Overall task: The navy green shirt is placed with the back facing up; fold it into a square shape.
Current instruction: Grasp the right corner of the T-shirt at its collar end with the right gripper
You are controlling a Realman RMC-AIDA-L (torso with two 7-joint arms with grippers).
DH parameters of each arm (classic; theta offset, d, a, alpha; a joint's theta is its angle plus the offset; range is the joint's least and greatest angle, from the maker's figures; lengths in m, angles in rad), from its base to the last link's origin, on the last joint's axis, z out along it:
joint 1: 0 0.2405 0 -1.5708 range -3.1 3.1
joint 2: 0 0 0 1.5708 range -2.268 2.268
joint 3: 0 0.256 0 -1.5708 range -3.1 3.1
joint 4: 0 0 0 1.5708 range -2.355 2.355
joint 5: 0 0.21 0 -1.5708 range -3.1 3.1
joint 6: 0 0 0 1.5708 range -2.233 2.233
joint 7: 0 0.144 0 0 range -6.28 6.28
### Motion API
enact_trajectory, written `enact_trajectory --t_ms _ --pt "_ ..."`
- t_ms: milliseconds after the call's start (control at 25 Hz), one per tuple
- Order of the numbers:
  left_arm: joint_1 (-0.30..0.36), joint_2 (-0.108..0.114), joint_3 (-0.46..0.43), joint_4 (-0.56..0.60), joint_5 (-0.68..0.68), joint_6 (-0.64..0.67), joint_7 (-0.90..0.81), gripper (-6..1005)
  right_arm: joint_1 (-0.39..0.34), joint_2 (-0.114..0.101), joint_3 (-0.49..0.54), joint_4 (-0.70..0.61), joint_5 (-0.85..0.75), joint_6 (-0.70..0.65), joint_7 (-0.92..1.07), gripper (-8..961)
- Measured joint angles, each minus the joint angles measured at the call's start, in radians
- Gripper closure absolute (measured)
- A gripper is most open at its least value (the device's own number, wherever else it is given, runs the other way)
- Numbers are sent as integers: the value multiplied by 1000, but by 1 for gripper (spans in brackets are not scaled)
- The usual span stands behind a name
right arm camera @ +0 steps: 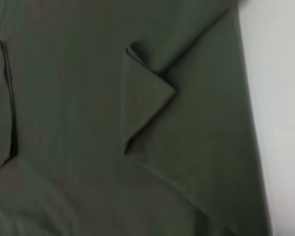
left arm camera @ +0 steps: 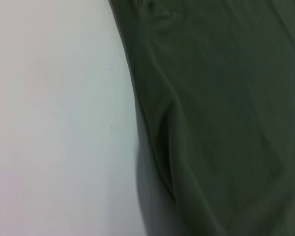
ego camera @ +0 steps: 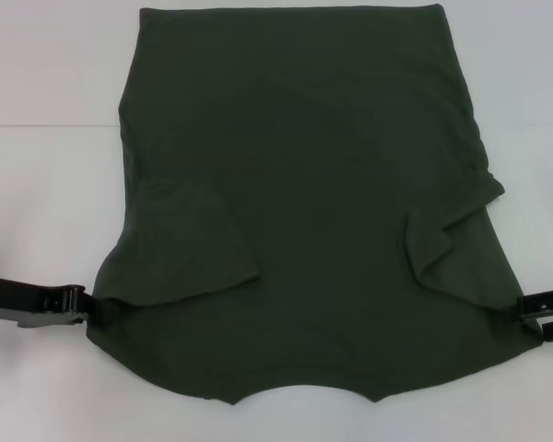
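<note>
One navy green shirt is lying flat across the middle of the white table, its collar notch pointing toward 6 o'clock and its straight hem lying at 12 o'clock. It is plain dark olive, with both sleeves folded inward over the body. Two grippers are flanking it: the left gripper is sitting at the shirt's 8 o'clock corner, the right gripper at its 4 o'clock corner. I cannot tell whether either is pinching the cloth.
</note>
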State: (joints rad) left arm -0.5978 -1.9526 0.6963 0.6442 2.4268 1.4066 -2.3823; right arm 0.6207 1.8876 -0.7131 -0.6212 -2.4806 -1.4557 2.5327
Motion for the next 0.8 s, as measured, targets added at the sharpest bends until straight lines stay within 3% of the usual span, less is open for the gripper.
enact_trajectory --t_ms 440,800 --pt "3 -2 0 0 0 0 0 961 11 8 -16 0 0 -1 0 112" --pt "4 -3 -1 0 -2 0 1 961 -4 -5 -12 -4 0 8 0 118"
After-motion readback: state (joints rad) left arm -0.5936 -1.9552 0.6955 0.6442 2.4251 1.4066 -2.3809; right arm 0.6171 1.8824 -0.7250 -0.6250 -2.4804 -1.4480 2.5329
